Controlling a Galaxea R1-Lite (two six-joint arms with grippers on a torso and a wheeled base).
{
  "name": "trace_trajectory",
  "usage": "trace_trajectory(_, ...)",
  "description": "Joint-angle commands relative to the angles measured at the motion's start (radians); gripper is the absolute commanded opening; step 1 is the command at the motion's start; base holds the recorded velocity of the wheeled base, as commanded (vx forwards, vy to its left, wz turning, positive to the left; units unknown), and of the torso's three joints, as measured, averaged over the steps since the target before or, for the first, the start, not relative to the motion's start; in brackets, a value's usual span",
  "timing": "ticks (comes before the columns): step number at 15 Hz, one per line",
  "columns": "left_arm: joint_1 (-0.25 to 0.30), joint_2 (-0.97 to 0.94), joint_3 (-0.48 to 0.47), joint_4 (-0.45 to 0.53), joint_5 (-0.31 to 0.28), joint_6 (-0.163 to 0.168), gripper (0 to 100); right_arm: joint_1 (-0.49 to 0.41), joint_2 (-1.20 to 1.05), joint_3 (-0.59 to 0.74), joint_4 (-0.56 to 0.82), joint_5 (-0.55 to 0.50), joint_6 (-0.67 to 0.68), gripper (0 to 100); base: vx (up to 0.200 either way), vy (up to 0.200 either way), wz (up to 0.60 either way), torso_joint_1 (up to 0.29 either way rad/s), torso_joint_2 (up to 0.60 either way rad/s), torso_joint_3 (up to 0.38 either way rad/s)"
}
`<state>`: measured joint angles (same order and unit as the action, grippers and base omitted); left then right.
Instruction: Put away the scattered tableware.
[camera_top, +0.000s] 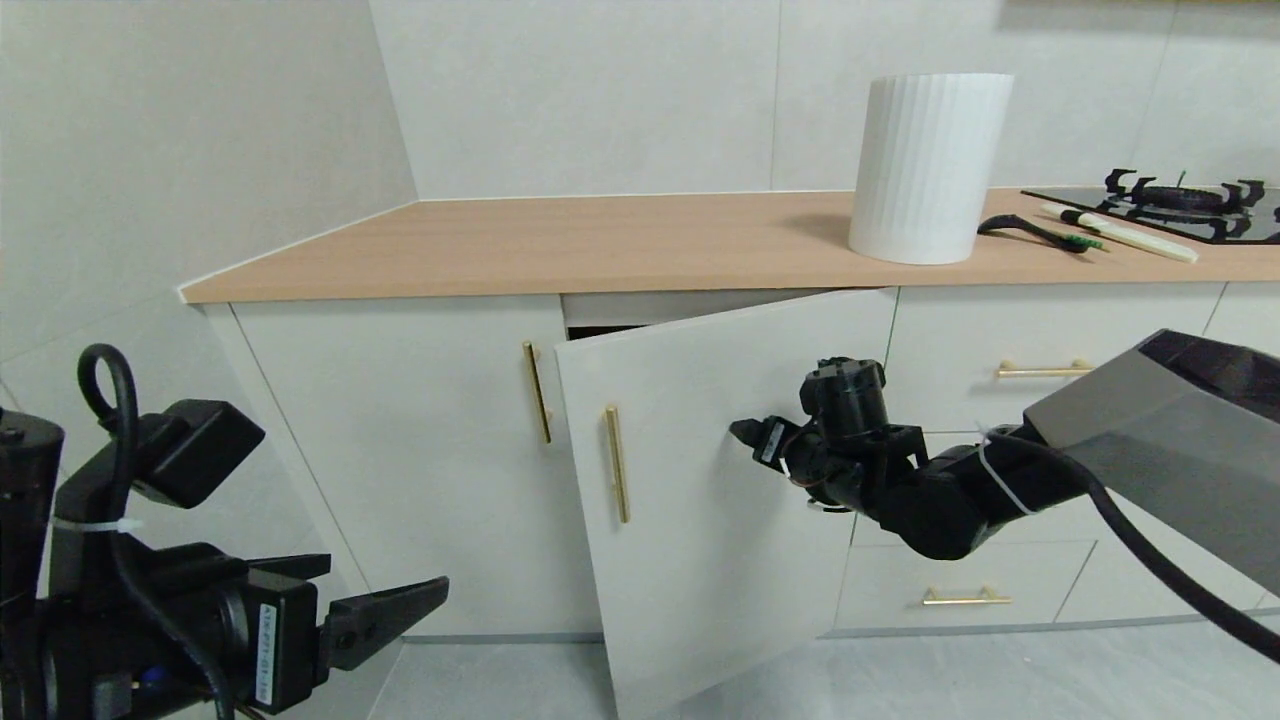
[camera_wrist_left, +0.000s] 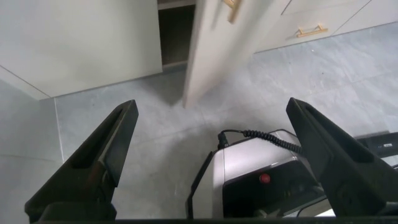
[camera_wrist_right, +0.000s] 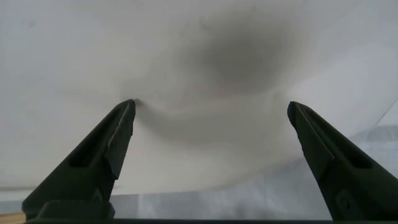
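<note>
On the wooden countertop (camera_top: 560, 245) stands a tall white ribbed holder (camera_top: 930, 165). To its right lie a black-handled utensil (camera_top: 1035, 233) and a long cream one (camera_top: 1135, 237). Below, a white cabinet door (camera_top: 720, 500) with a gold handle (camera_top: 615, 465) stands partly ajar. My right gripper (camera_top: 755, 438) is open, its fingers close against the door's white face (camera_wrist_right: 205, 62). Down at the lower left my left gripper (camera_top: 370, 590) hangs open over the floor with nothing in it; beyond its fingers (camera_wrist_left: 93, 162) I see the door's bottom edge (camera_wrist_left: 199, 62).
A black gas hob (camera_top: 1180, 200) sits at the counter's far right. A shut cabinet door with its own gold handle (camera_top: 537, 390) is left of the ajar one, and drawers with gold handles (camera_top: 1040, 370) are to the right. Grey tiled floor (camera_wrist_left: 155, 124) lies below.
</note>
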<state>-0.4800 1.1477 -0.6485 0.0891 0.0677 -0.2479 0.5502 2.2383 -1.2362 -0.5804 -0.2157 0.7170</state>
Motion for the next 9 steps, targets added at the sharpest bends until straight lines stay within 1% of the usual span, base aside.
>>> trace_trajectory(1, 0.0, 0.001, 0.0, 0.0, 0.0, -0.001, 100, -0.001, 0.052, -0.049, 0.001, -0.034, 0.004, 100, 0.0, 0.0, 0.0, 0.0, 0.0, 0.0)
trace_trajectory(5, 0.0, 0.003, 0.0, 0.0, 0.0, -0.001, 100, -0.013, 0.08, -0.092, 0.007, -0.07, 0.028, 100, 0.0, 0.0, 0.0, 0.0, 0.0, 0.0)
trace_trajectory(9, 0.0, 0.003, 0.0, 0.0, 0.0, -0.001, 100, -0.036, 0.156, -0.186, 0.01, -0.185, 0.027, 100, 0.0, 0.0, 0.0, 0.0, 0.0, 0.0)
